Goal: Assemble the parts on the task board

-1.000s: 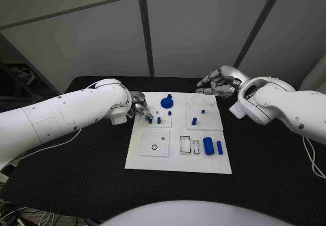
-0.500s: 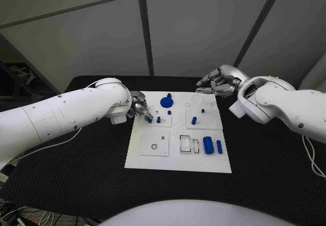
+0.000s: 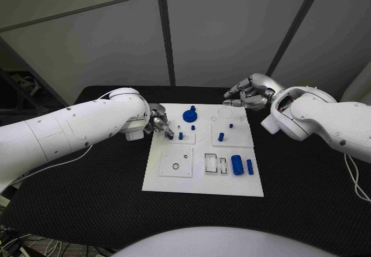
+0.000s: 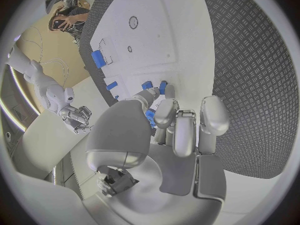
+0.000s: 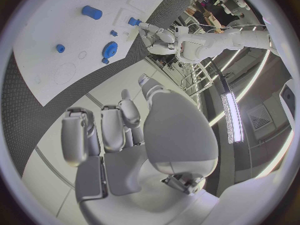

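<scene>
the task board [image 3: 202,179] lay mid-table, unmoved over the last second; left hand [image 3: 159,122] kept pinching a blue peg [image 4: 150,116] at its left edge, right hand [image 3: 249,93] stayed curled, empty.

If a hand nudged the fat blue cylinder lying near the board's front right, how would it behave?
The blue cylinder lies on its side on the task board, so it would probably roll sideways if pushed across its length. It looks like smooth, rigid plastic, so it is likely light, stiff and somewhat slippery to pinch.
</scene>
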